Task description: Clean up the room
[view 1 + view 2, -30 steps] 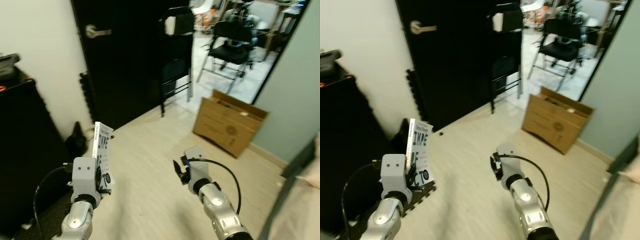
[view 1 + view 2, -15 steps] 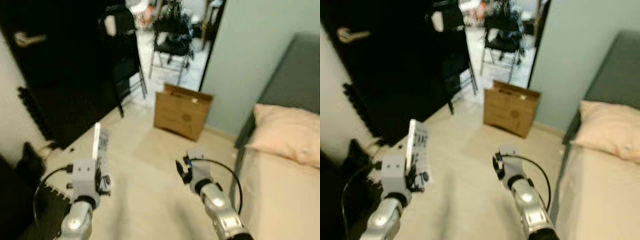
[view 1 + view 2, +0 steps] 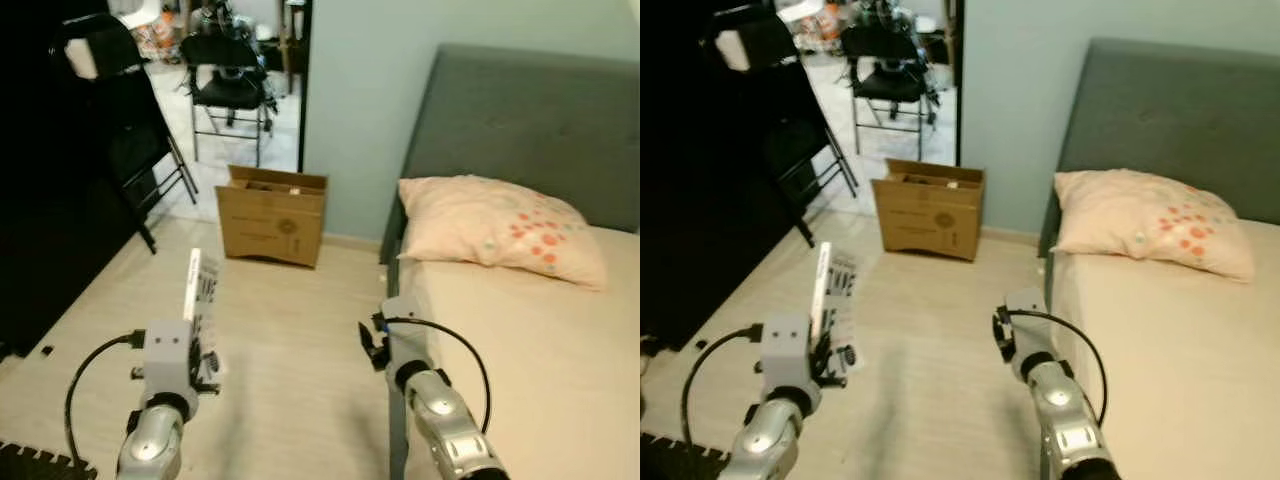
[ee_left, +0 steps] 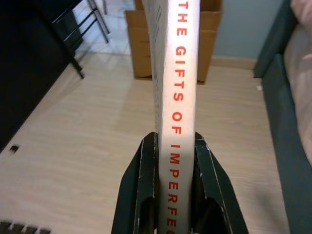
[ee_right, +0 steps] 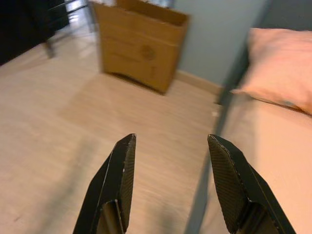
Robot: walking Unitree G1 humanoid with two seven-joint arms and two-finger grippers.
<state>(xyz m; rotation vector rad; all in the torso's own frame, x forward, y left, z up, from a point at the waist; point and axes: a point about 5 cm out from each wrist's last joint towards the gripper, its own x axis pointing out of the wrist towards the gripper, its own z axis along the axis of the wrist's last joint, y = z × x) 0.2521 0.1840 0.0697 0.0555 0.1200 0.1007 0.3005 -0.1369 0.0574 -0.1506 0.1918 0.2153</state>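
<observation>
My left gripper point(image 3: 200, 345) is shut on a white book point(image 3: 203, 296) held upright above the floor at the lower left. Its spine point(image 4: 178, 112) carries red letters and sits clamped between the two black fingers point(image 4: 146, 180). My right gripper point(image 3: 370, 345) hovers at the lower middle, beside the bed's near corner. Its fingers point(image 5: 122, 180) stand open with nothing between them, over bare wooden floor.
A bed point(image 3: 540, 340) with a grey headboard point(image 3: 520, 120) and a pink dotted pillow point(image 3: 495, 225) takes the right side. A cardboard box point(image 3: 270, 215) stands by the blue-grey wall. Black folding chairs point(image 3: 225, 85) sit beyond the doorway; the black door lines the left.
The camera has swung right: the black door and cabinet slid to the left and the bed came into view. Both grippers turned with the camera, the book still held.
</observation>
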